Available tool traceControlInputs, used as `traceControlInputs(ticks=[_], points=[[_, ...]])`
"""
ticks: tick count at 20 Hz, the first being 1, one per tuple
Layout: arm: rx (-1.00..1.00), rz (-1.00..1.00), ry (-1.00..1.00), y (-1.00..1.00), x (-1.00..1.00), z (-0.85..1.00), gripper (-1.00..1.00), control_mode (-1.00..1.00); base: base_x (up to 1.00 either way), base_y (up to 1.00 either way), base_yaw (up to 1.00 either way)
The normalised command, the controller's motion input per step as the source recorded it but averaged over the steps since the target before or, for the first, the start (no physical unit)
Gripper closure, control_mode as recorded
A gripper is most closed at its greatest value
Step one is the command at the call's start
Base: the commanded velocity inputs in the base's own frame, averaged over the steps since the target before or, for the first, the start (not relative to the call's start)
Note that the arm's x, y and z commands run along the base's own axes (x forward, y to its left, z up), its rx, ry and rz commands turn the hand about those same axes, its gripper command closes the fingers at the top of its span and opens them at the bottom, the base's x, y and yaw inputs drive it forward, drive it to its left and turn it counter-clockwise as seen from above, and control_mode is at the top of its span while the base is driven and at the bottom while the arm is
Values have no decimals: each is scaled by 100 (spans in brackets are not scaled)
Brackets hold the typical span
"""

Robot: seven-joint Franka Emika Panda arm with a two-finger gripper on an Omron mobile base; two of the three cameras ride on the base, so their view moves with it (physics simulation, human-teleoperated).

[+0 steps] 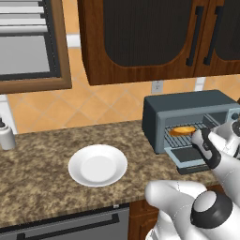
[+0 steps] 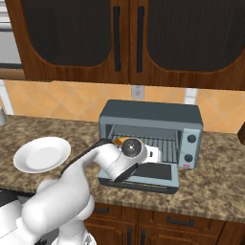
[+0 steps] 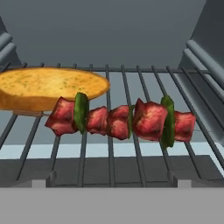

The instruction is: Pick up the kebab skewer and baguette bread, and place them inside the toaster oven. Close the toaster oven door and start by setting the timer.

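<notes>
Jaws released; grasp rigid, hinged toaster oven door (image 2: 143, 178) by bar handle below toaster oven (image 2: 150, 125) rack, lift shut.

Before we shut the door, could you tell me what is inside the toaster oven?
Inside the toaster oven, the baguette bread and kebab skewer lie on the wire rack; the skewer covers the bread's front edge.

Glossy white rounded arm (image 1: 187, 206), dark grey joint caps.

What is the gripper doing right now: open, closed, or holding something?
Gripper: open, holding nothing; kebab skewer and baguette bread both lie on the toaster oven rack.
</notes>
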Motion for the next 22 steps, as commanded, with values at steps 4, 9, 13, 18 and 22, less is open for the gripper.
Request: traceControlInputs(ticks=[4,9,13,18,22], points=[[0,0,-1,0,3,-5,-100,-100,0,0,0],[0,0,0,0,14,-3,-100,-100,0,0,0],[0,0,0,0,25,-3,-100,-100,0,0,0],[0,0,-3,0,22,-10,-100,-100,0,0,0],[0,0,-12,0,10,-19,-100,-100,0,0,0]])
